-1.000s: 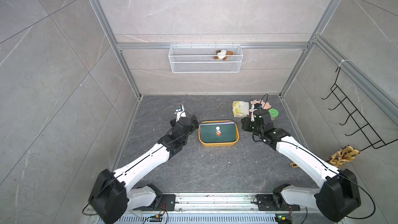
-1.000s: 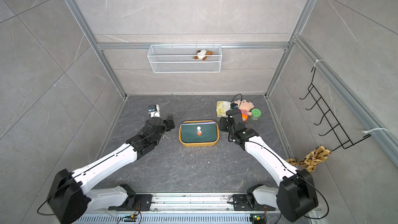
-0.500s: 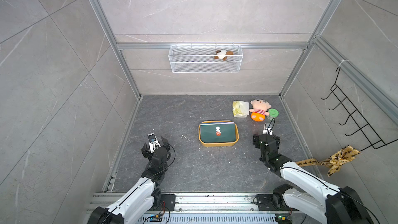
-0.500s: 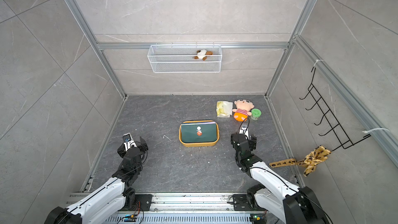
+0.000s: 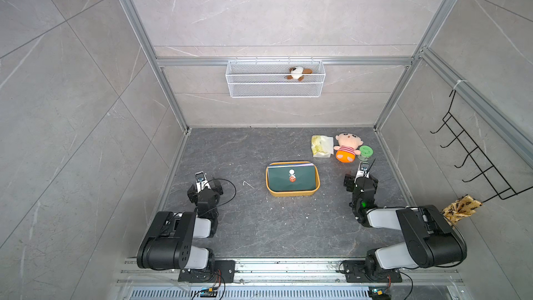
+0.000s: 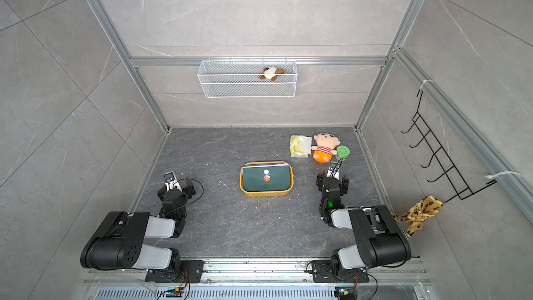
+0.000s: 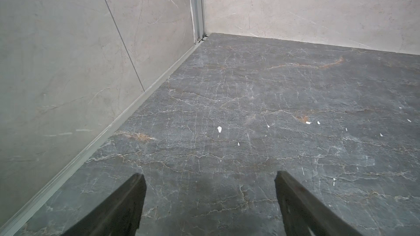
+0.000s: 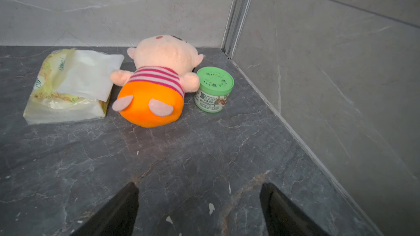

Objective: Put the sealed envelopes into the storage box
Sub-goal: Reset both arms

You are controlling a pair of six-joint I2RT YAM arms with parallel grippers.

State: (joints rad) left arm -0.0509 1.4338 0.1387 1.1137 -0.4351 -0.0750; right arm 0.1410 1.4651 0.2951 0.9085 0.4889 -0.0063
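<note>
We found the storage box [image 5: 292,194] at the centre of the frame in both top views, its long axis running left to right across the picture. The sealed envelopes [image 5: 281,183] lay stacked flat inside it, a dark green one uppermost and paler edges showing along the box's upper rim. We saw no envelope outside the box.

The left gripper [image 7: 209,174] stood to the frame's left of the box and the right gripper [image 8: 199,183] to its right. Both were well apart from it, the right one somewhat nearer, and both pointed toward the back wall rather than at the box. Each had its jaws spread wide with nothing between them.

In our judgement nothing remained to collect. Any further reach would have had to turn inward toward the box's short ends.
</note>
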